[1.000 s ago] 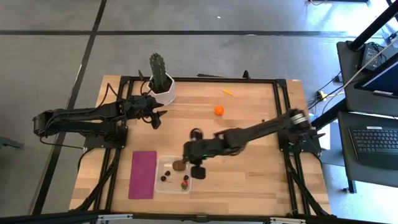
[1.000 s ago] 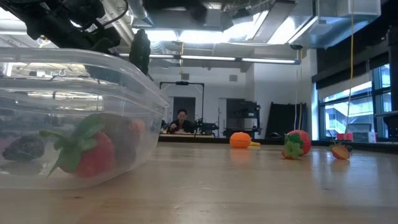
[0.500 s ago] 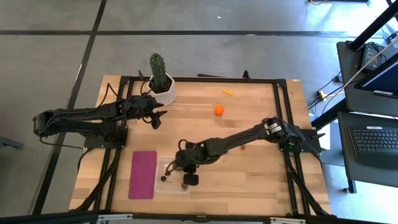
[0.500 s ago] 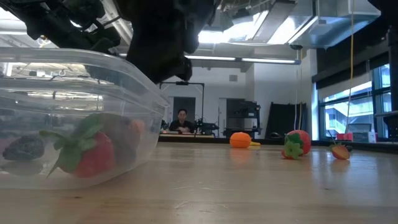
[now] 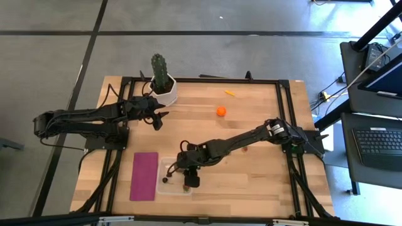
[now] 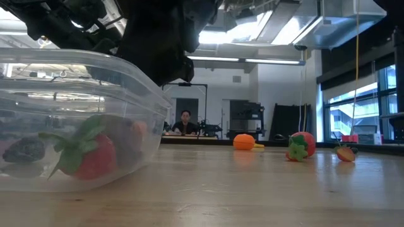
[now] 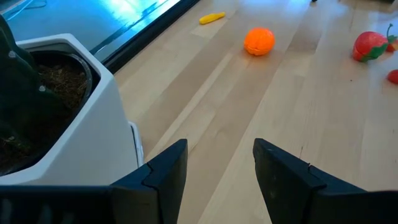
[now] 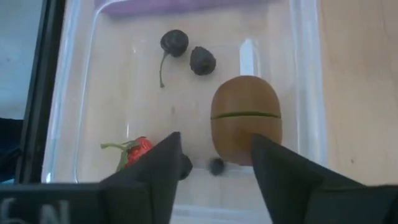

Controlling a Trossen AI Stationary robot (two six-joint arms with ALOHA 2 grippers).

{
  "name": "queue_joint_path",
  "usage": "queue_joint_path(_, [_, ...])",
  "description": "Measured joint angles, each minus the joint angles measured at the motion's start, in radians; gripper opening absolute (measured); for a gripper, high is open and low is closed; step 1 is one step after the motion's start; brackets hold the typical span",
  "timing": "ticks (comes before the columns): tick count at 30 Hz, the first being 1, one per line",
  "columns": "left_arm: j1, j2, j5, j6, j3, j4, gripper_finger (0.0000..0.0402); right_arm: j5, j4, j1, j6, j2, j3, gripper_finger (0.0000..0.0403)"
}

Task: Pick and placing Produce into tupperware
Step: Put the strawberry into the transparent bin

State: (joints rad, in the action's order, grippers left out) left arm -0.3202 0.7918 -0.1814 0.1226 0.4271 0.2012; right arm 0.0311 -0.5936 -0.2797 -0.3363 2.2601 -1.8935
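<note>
We see right gripper over tupperware, fingers parted, kiwi lying loose beyond them, unheld. Left gripper parted, empty, cactus pot at nine o'clock.

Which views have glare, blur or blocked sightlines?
Low view: the tupperware wall fills the near left, reflecting ceiling lights and hazing the strawberry behind it; bright ceiling strips beyond. Right wrist view: a glare streak on the tub floor beside the kiwi. Left wrist view: blue sheen past the table edge.
</note>
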Motion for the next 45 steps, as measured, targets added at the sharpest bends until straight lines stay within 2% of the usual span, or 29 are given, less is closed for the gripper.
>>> queue_joint_path(4, [0.000,0.000,0.000,0.000,0.000,0.000,0.0176,-0.002,-0.024,0.003,-0.026,0.000,-0.027,0.0237])
queue_joint_path(10, [0.000,0.000,0.000,-0.001,0.000,0.000,0.0176,-0.037,-0.102,-0.002,0.052,-0.078,-0.081,0.0263])
queue_joint_path(21, [0.000,0.000,0.000,-0.002,0.000,0.000,0.0176,-0.345,-0.494,-0.049,-0.019,-0.244,-0.053,0.0267])
queue_joint_path(27, [0.000,0.000,0.000,-0.002,0.000,0.001,0.0176,-0.352,-0.449,-0.086,-0.125,-0.406,0.192,0.0268])
queue_joint_path(35, [0.000,0.000,0.000,-0.002,0.000,0.001,0.0176,-0.352,-0.117,-0.142,-0.262,-0.670,0.690,0.0268])
queue_joint_path(40, [0.000,0.000,0.000,-0.002,0.000,0.001,0.0176,-0.352,0.200,-0.168,-0.184,-0.703,0.921,0.0268])
queue_joint_path(45, [0.000,0.000,0.000,-0.002,0.000,0.000,0.0176,-0.352,0.303,-0.169,-0.208,-0.677,1.049,0.0261])
